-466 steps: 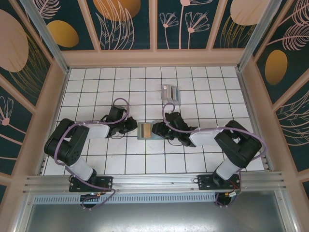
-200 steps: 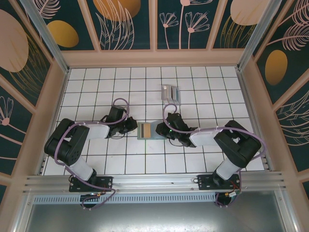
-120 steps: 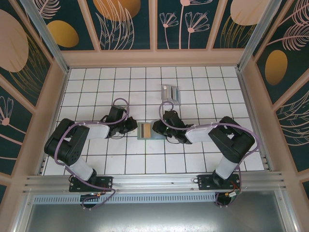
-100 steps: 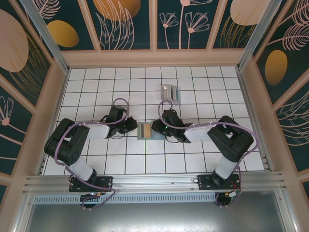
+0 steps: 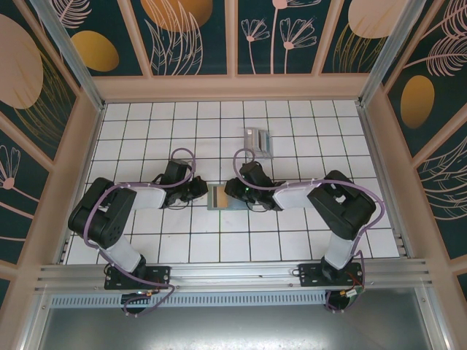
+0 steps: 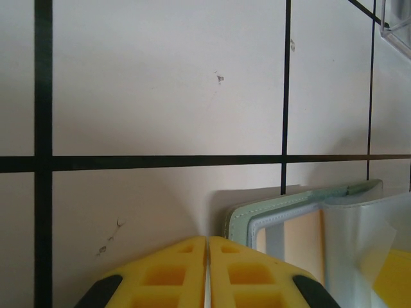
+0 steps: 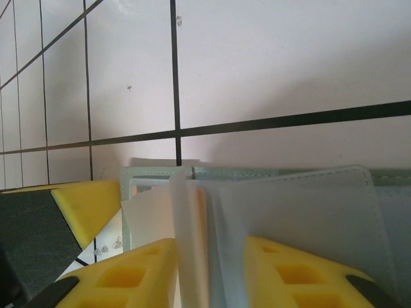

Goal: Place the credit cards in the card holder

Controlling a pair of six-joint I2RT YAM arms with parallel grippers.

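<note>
The sage-green card holder (image 5: 219, 197) lies open on the tiles between my two grippers, and a gold-brown card (image 5: 215, 195) shows inside it. My left gripper (image 5: 202, 191) is shut, with its yellow tips (image 6: 207, 256) resting at the holder's stitched corner (image 6: 292, 206) and nothing between them. My right gripper (image 5: 234, 192) is at the holder's right side. Its jaws (image 7: 212, 273) stand apart, and the holder's clear plastic leaves (image 7: 192, 218) stand upright in the gap. More credit cards (image 5: 257, 141), grey and silvery, stand in a clear plastic box at the back.
In the right wrist view, a yellow finger (image 7: 87, 202) of the left gripper sits just beyond the holder's green rim (image 7: 160, 173). A clear plastic edge (image 6: 396, 19) pokes into the left wrist view's top right corner. Wooden walls ring the white tiled floor (image 5: 146, 248).
My right gripper has closed its jaws a little and shifted slightly left over the holder, with its elbow swinging left. The left arm and the box of cards have stayed put.
</note>
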